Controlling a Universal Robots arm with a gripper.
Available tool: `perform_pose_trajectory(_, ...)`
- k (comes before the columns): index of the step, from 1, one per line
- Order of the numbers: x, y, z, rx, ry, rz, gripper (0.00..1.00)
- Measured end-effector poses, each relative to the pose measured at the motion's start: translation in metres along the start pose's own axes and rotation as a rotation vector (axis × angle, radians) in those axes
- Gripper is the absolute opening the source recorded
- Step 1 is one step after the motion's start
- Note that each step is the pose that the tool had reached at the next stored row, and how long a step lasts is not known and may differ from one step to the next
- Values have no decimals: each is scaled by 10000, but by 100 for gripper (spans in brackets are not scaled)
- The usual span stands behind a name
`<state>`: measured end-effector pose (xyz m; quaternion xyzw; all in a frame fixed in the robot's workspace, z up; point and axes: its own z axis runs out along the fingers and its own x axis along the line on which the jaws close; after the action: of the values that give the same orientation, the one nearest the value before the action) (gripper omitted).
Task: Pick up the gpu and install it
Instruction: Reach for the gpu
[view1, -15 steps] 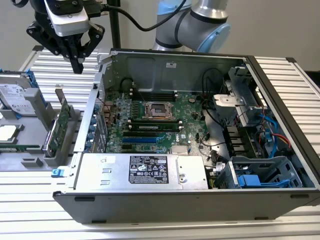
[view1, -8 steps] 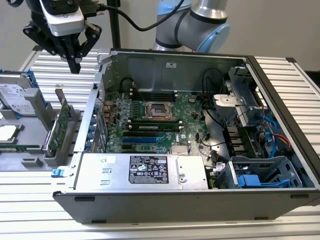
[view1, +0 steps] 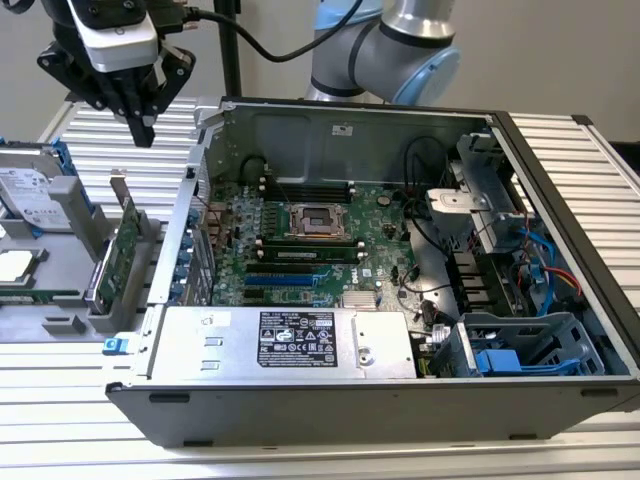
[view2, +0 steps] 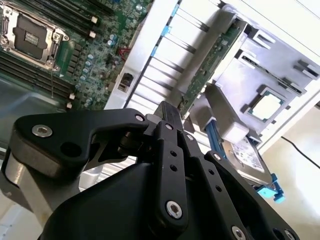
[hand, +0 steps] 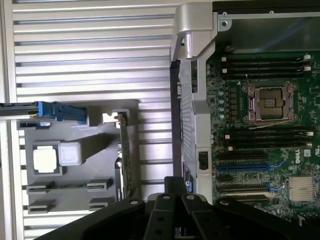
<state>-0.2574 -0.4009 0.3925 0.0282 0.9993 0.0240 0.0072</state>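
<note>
A ribbed metal counter (view1: 580, 150) carries an open computer case (view1: 300, 410) lying on its side. Inside the case the green motherboard (view1: 380, 215) lies flat, with a grey power supply (view1: 290, 340) along the near wall.

On the exterior view's left of the case sits a grey holder (view1: 40, 300) with slots for parts.

The black end effector (view1: 145, 128) hangs in the air above the counter, over the strip between the holder and the case wall. Its fingers are drawn together at the tips, with nothing held between them and nothing touched. In the first wrist view the joined tips (hand: 176, 184) lie near the case's edge, beside the card and apart from it.

The gpu (view1: 118, 255) stands on its long edge in a slot of the holder, just beside the case and well below the end effector. It appears edge-on in the first wrist view (hand: 123, 155).

A hard drive (view1: 25, 185) and a processor chip (view1: 15, 265) rest in the holder farther to the exterior view's left.
</note>
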Motion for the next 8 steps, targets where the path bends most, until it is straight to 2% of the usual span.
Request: perform_pose_trajectory(8, 62, -3, -1, 0, 0, -9, 0)
